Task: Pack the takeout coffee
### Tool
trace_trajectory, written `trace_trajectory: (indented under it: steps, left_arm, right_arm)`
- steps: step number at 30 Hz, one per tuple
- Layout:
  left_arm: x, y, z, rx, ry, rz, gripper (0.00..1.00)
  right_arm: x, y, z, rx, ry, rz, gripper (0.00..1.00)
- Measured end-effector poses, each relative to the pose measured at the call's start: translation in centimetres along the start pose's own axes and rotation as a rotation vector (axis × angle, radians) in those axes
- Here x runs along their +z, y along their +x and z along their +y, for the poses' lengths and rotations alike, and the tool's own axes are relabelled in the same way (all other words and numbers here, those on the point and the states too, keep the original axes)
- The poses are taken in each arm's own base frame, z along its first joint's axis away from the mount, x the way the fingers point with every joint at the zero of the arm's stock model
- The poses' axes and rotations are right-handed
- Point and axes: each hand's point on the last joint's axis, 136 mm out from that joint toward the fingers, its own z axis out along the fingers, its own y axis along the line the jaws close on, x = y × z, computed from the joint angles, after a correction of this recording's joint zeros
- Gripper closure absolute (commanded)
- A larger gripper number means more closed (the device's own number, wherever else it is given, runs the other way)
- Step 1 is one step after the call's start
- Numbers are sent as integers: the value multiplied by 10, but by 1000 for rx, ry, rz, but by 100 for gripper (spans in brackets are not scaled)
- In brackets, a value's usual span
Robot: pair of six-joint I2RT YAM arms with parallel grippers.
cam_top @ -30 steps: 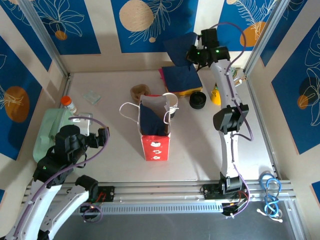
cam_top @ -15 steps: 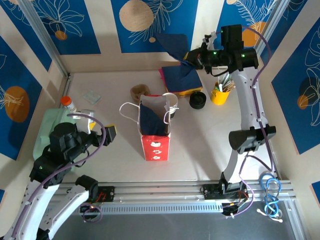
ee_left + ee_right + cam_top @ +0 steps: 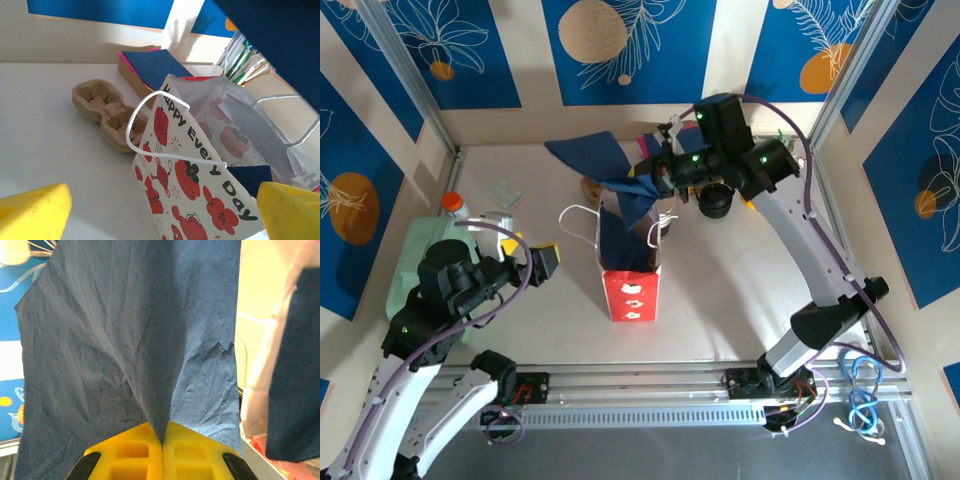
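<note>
While the right gripper (image 3: 162, 440) is clenched on a dark blue paper napkin (image 3: 130, 340) hanging above the open red-and-white printed paper bag (image 3: 630, 290), the left gripper (image 3: 542, 262) hovers left of the bag, its 2 yellow fingers spread wide and grasping nothing. The small white paper coffee cup (image 3: 665, 222) stands just behind the bag's far right corner, partly hidden, near the round black lid (image 3: 715, 202).

Blue wall panels (image 3: 470, 50) printed with white leaf outlines and orange discs are enclosing a pale table (image 3: 720, 300) on three sides, with cream strips (image 3: 730, 40) running between them. Aluminium posts (image 3: 413, 90) are rising at the back corners, and soft light is falling evenly across the tabletop
</note>
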Motion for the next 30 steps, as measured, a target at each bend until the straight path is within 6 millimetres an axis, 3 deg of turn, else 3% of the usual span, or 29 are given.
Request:
trace_trajectory:
  steps: [7, 23, 30]
  left_arm:
    - [2, 2, 1, 0, -1, 2, 5]
    - [6, 10, 4, -11, -8, 23, 5]
    - [8, 13, 6, -13, -11, 31, 5]
  right_arm:
    - [23, 18, -29, -1, 139, -35, 100]
    - [44, 37, -117, -74, 688, 9, 99]
    - [44, 44, -137, -102, 855, 58, 99]
